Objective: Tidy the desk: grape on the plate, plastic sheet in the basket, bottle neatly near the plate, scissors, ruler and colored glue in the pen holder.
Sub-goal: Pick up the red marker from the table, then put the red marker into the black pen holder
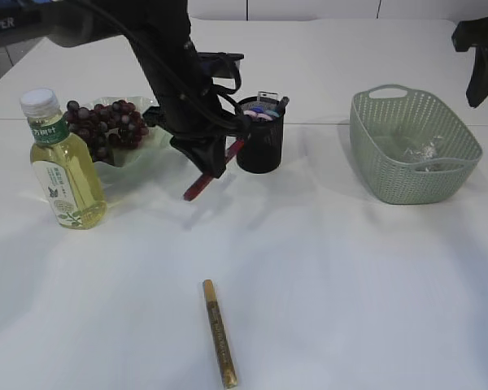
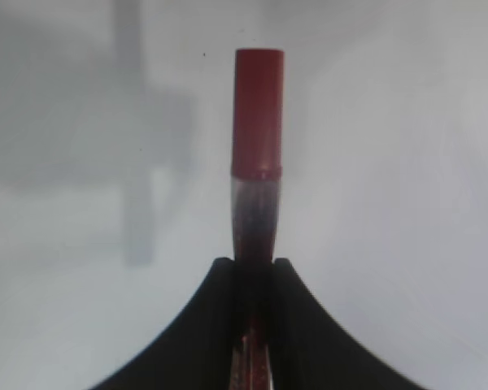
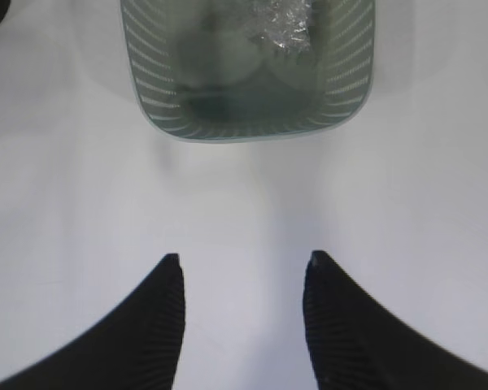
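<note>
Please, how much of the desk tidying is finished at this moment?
Done: dark grapes on the pale plate, crumpled plastic sheet in the green woven basket, yellow bottle beside the plate, some items in the black pen holder. In hand: left gripper holds the red-capped glue tube. Left: gold glue pen on the table.

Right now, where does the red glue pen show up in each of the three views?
Exterior view: red glue pen left of centre, clamped in the left gripper beside the pen holder.
Left wrist view: centre, pointing up from the jaws.
Right wrist view: not in it.
Shared landmark: the white table.
</note>
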